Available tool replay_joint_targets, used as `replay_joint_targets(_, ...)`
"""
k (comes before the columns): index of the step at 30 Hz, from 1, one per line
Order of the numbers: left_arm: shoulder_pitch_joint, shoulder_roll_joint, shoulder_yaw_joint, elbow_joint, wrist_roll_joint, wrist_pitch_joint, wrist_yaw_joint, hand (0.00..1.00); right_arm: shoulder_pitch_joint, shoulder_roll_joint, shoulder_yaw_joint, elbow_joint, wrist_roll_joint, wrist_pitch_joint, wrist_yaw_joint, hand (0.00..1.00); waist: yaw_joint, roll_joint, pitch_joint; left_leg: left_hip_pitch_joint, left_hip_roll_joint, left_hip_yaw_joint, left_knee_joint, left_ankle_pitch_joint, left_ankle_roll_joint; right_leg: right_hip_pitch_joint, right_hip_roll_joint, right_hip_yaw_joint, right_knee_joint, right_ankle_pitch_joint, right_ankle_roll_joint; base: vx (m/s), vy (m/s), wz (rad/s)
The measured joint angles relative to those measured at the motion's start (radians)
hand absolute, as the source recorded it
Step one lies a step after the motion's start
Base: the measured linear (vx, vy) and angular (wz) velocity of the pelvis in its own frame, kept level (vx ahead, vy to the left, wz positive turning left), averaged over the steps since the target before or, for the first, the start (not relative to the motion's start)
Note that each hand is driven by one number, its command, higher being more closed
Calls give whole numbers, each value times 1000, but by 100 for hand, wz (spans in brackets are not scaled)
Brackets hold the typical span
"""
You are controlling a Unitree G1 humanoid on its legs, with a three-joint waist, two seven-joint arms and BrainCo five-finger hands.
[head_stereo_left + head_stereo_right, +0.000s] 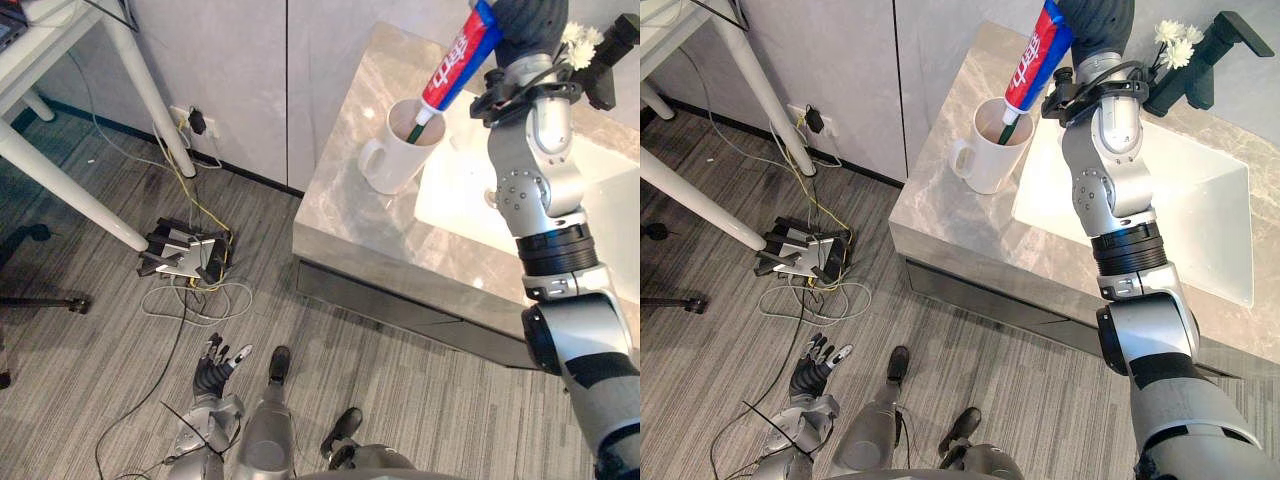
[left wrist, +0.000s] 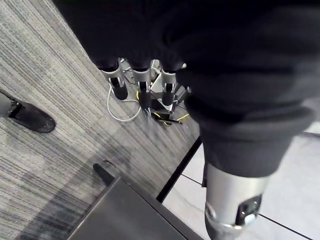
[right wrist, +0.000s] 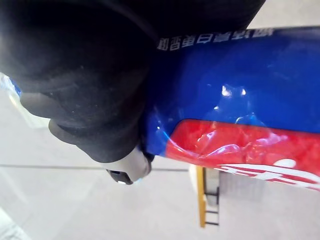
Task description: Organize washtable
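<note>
**Left eye view:** The robot's right hand (image 1: 530, 22), out over the marble worktop (image 1: 345, 215), is closed on the upper end of a red-and-blue toothpaste tube (image 1: 460, 55). The tube slants. Its cap end is down inside a white mug (image 1: 398, 152), and its flat end is up and toward the robot's right, in the hand. The left hand (image 1: 218, 366) hangs low over the carpeted floor (image 1: 90, 400), near a power strip (image 1: 185, 255) and well apart from the worktop.

**Right eye view:** The mug stands just beside the sink (image 1: 1215, 215), with its handle turned away from the basin. A black tap (image 1: 1212, 55) and white flowers (image 1: 1175, 35) stand at the far rim.

**Left wrist view:** The left hand's fingers (image 2: 144, 92) are loosely straight and carry nothing.

**Right wrist view:** The tube lies tight against the right hand's dark cover. The fingers are mostly hidden, so the grip is judged from the tube being carried.

The next move appears to turn on that slant. The mug lies below the right hand and to its left, along the tube's long axis. Only the right hand is near, and letting the tube down along that line should seat it against the mug's rim.
</note>
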Motion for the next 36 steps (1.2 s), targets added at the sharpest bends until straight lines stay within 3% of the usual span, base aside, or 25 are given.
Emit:
replay_joint_targets(17, 5, -36, 23, -57, 0, -1, 0, 0, 85, 20, -2, -77, -15, 1, 4, 100, -7, 6, 53, 2, -29, -20, 0, 0, 1, -2, -35, -29, 35, -12, 14, 1, 19, 4)
replay_joint_targets(32, 5, -37, 22, -76, 1, -1, 0, 0, 138, 30, -12, -113, -49, -4, 20, 100, -21, 4, 57, -2, -33, -23, -5, 2, 3, -3, -36, -34, 36, -13, 14, 5, 4, 1)
replay_joint_targets(33, 5, -37, 23, -76, 1, -1, 0, 0, 140, 30, -12, -113, -53, -4, 20, 0, -24, 3, 58, -2, -33, -22, -5, 2, 3, -3, -36, -34, 36, -13, 14, 0, 0, 0)
replay_joint_targets(36, 5, -37, 24, -76, 1, -1, 0, 0, 158, 30, -12, -113, -61, -1, 21, 0, -27, 3, 58, -1, -32, -21, -1, 2, 3, -3, -36, -32, 36, -13, 14, 0, 0, 0)
